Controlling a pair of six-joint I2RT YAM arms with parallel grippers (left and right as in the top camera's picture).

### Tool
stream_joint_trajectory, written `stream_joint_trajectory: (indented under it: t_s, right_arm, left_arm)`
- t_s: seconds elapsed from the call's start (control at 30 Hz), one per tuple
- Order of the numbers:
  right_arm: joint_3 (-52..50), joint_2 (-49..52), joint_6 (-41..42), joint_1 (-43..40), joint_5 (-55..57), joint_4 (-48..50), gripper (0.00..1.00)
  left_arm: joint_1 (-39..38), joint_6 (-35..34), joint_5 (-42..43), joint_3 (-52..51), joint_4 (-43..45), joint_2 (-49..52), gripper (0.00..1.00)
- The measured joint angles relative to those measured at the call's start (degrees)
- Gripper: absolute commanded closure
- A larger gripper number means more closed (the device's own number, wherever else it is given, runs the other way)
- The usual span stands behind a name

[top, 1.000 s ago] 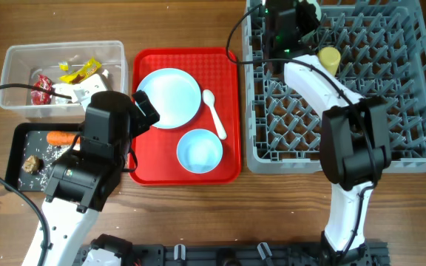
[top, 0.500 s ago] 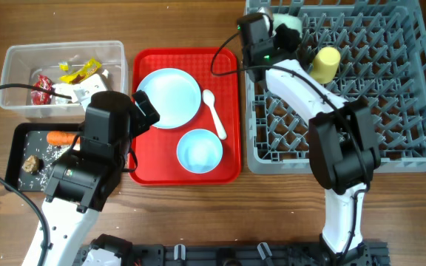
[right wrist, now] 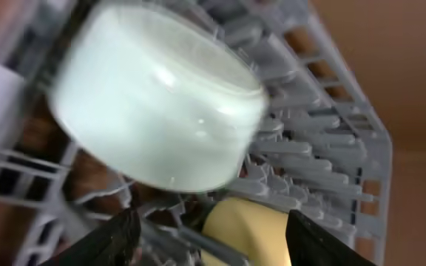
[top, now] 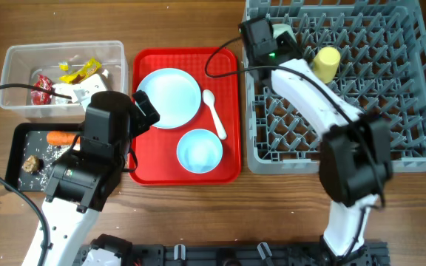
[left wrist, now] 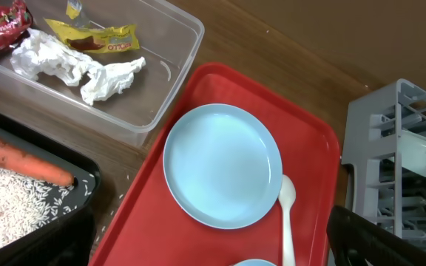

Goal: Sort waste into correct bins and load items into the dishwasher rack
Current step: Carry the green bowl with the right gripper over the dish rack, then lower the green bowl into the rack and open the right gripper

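Far left sorted by the look of it: wrappers (top: 80, 70) and tissue (left wrist: 80, 66) in clear tub (top: 17, 66); carrot (top: 61, 137), rice (left wrist: 13, 199) and brown lump (top: 29, 164) in black tray (top: 11, 159). Left gripper (top: 145, 111) hanging over left edge of red tray (top: 231, 96), fingers wide apart, nothing between them. Not yet loaded, all on red tray: light blue plate (top: 168, 97), white spoon (top: 214, 114) just right of it, light blue bowl (top: 200, 151) toward front. Further right, dishwasher rack (top: 390, 111): right gripper (right wrist: 213, 225) at back-left corner, fingers apart, clamped on nothing. Pale green bowl (right wrist: 154, 103) just beyond fingertips among pegs, blurred in wrist view, so seating impossible to confirm. Yellow cup (top: 326, 60) close on bowl's right, apparently tilted. Step in hand, as a guess: moving in and taking hold of bowl. To do it well: move in along finger axis, no sideways sweep, with cup next door and pegs all round. Hold fingers apart until astride bowl rim. Check from overhead for bowl wedged between pegs rather than perched on tips; if perched, press down before leaving. Then plate next, stood on edge in a free peg row, well apart from bowl and cup.
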Motion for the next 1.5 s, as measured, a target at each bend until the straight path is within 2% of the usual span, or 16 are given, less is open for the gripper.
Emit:
stream_joint_trajectory:
  t_s: [0.03,0.1,0.13,0.17,0.2,0.33,0.5,0.73,1.2,1.5]
  right_arm:
    - [0.0,-2.3,0.9,0.1,-1.4,-0.6,0.44]
    - [0.0,-7.0,2.6,0.2,-3.4,-0.8,0.63]
    - [0.0,-9.9,3.7,0.2,-4.7,-0.8,0.82]
    - [0.0,-11.6,4.5,0.0,-6.0,-0.7,0.93]
    - [0.0,-12.8,5.3,-0.4,-7.7,-0.5,0.96]
    - [0.0,-13.0,9.4,-4.7,-17.0,0.0,0.96]
    - [0.0,-10.5,15.8,-14.6,-33.4,6.4,0.95]
    - [0.0,-5.7,18.3,-16.3,-44.1,9.9,0.96]
    - [0.0,-1.4,18.5,-16.2,-48.0,7.2,0.96]
    - [0.0,-1.0,20.5,-16.2,-48.4,17.5,0.96]
  left_arm:
    - [0.0,0.0,0.0,0.0,0.0,0.0,0.0]
    - [0.0,0.0,0.0,0.0,0.0,0.0,0.0]
    - [0.0,0.0,0.0,0.0,0.0,0.0,0.0]
    - [0.0,0.0,0.0,0.0,0.0,0.0,0.0]
    - [0.0,0.0,0.0,0.0,0.0,0.0,0.0]
    - [0.0,0.0,0.0,0.0,0.0,0.0,0.0]
    - [0.0,0.0,0.0,0.0,0.0,0.0,0.0]
    - [0.0,0.0,0.0,0.0,0.0,0.0,0.0]
    - [0.0,0.0,0.0,0.0,0.0,0.0,0.0]
    - [0.0,0.0,0.0,0.0,0.0,0.0,0.0]
